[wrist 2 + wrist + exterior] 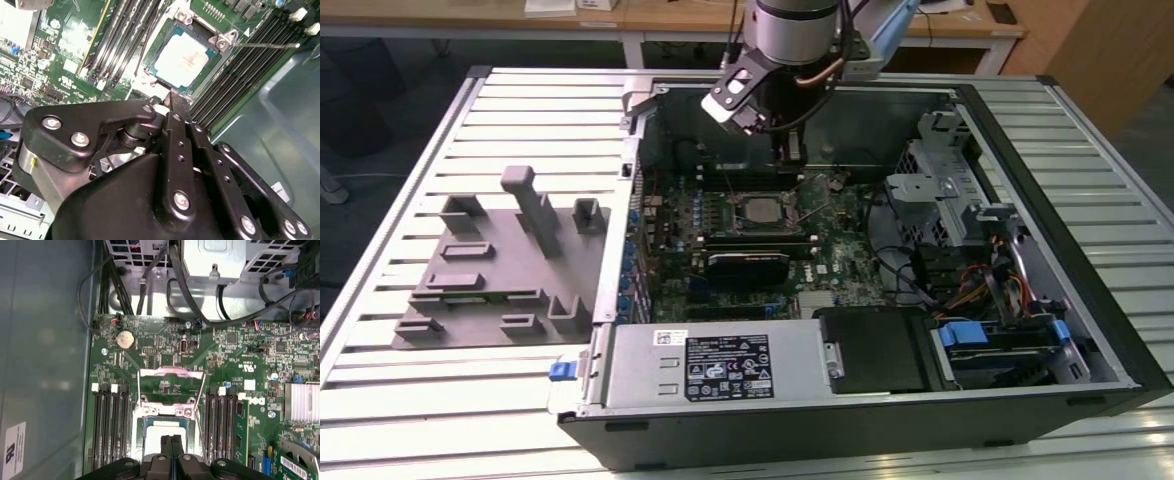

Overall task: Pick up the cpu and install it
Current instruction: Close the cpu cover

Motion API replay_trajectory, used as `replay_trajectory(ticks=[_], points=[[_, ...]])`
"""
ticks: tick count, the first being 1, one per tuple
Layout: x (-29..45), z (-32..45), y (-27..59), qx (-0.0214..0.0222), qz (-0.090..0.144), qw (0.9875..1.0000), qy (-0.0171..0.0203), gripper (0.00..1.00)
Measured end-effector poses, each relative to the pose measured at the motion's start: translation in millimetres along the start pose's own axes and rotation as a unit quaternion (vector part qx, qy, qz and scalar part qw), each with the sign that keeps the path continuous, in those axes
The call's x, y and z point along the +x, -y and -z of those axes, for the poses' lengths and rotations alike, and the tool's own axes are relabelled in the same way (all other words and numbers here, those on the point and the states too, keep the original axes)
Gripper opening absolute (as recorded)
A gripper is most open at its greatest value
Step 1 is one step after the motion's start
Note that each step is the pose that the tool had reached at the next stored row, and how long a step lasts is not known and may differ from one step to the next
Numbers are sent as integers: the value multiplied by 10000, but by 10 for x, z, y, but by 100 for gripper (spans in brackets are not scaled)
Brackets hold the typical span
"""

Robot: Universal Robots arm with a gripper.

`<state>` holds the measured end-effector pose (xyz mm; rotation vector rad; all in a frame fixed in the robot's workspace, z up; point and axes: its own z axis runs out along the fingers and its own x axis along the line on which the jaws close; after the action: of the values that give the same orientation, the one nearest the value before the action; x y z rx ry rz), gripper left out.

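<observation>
The cpu [758, 210] lies flat in the motherboard socket inside the open computer case, its silver top facing up. It appears in both wrist views, cpu [182, 55] and cpu [165, 432], seated inside the socket frame. The socket's metal load plate [171, 385] stands swung open beside it, and a thin lever [265, 45] sticks out from the socket. My gripper [790, 152] hangs a little above the board, just behind the socket. Its black fingers [166, 446] are pressed together with nothing between them, and the fingertips [176, 102] stop just short of the chip's edge.
Memory slots [110, 425] flank the socket on both sides. A grey fixture plate [494, 270] lies on the slatted table at the exterior view's left. The power supply [707, 365] fills the case front, and a drive cage [947, 190] with cables sits at the right.
</observation>
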<state>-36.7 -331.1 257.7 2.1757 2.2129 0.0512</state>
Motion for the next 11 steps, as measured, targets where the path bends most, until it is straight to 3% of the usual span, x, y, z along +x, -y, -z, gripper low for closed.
replay_trajectory(ticks=[11], points=[[-3,-8,-163,0,1,10000,0,11]])
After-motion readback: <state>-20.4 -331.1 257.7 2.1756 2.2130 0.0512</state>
